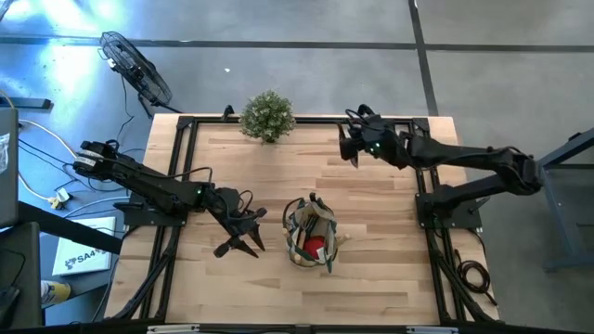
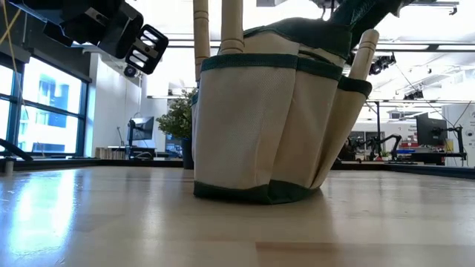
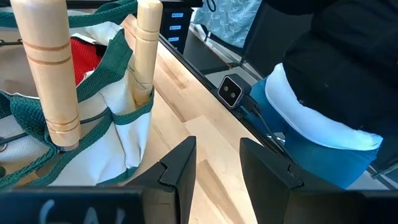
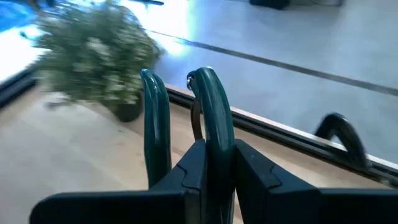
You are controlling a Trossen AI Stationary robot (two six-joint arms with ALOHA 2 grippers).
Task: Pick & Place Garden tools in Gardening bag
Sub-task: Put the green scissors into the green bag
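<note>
Overhead view. The gardening bag (image 1: 310,234) stood on the table (image 1: 371,278) in the lower centre of the frame, already partly filled: wooden handles (image 3: 46,74) rose from its side pockets, and a red piece (image 3: 84,56) lay inside its mouth. I judged the task well advanced, since I could see no loose tool on the bare boards.

My right gripper (image 1: 351,147), in the upper right of the overhead frame, was clamped on the green-handled pruners (image 4: 186,118); my right wrist view showed my fingers pressed against one green handle, with the second handle just beside it. The potted plant (image 1: 268,116) stood at the upper centre, to the left of this gripper and well apart from the bag.

My left gripper (image 1: 243,232), in the lower left centre just beside the bag, held nothing; my left wrist view showed its fingers (image 3: 180,171) apart over bare wood.

What remained, in my judgement, was to carry the pruners from the upper right down to the bag and release them there. Whether other tools lay hidden, I could not tell.
</note>
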